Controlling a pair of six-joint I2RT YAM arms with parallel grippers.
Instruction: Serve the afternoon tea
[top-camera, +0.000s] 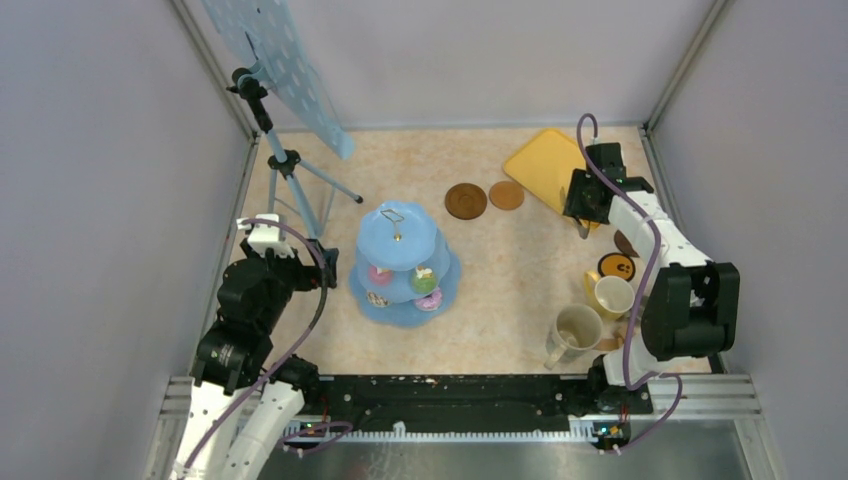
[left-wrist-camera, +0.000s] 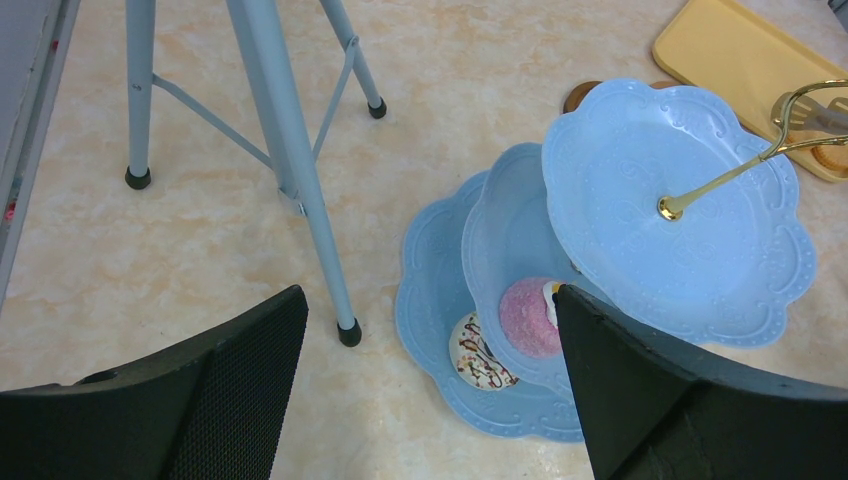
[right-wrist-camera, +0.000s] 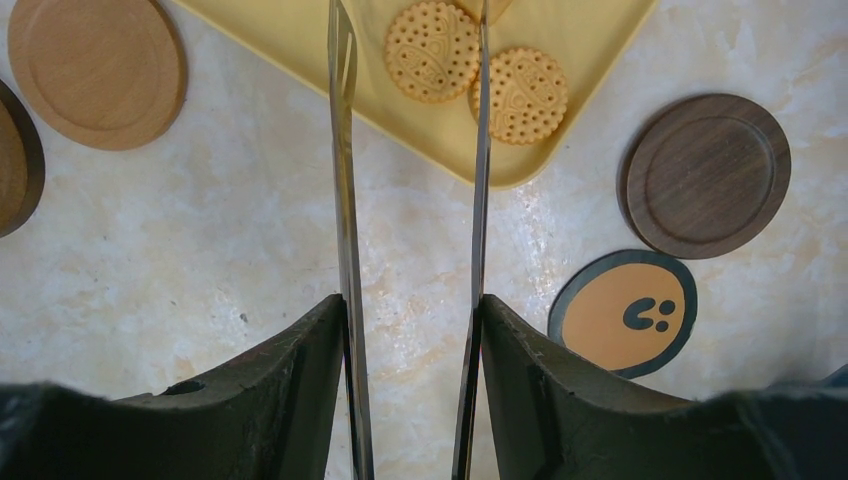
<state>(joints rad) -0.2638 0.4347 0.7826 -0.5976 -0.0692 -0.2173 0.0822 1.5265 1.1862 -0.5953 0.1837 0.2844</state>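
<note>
Two orange biscuits lie on the yellow tray. My right gripper is shut on the metal tongs. The tongs' two blades reach over the tray, with the left biscuit between them. A pink donut and a white sprinkled donut sit on the lower tiers of the blue tiered stand. My left gripper hangs open and empty just left of the stand. The beige mug and the yellow mug stand near the right arm's base.
Two brown coasters lie left of the tray. A dark coaster and an orange face coaster lie to its right. A tripod carrying a dotted blue board stands at the back left.
</note>
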